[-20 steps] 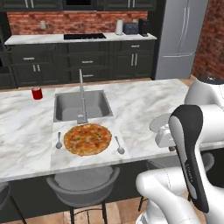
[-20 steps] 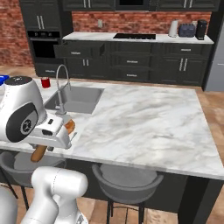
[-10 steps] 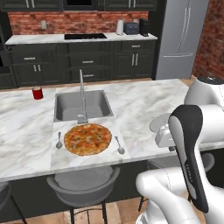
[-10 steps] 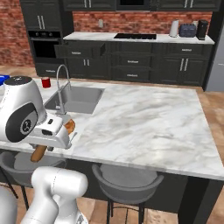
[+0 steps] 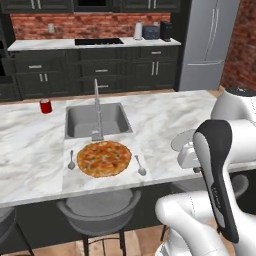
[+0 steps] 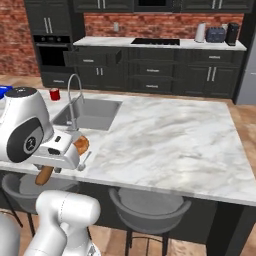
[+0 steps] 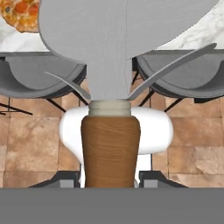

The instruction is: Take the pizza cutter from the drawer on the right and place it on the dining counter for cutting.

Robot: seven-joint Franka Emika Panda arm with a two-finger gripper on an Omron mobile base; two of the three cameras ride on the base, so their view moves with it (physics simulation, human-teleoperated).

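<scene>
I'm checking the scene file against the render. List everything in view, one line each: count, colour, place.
pizza cutter: one, silver wheel, brown wooden handle, held in the gripper at the island's near edge
dining counter: one, white-grey marble, dark base, centre
sink: one, steel, set in the counter, with tall faucet
pizza: one, orange, in front of the sink
spoons: two, silver, either side of the pizza
cup: one, red, left of the sink
stools: grey, under the near edge
fridge: one, steel, back right
gripper: one, dark tips, shut on the cutter's handle
</scene>
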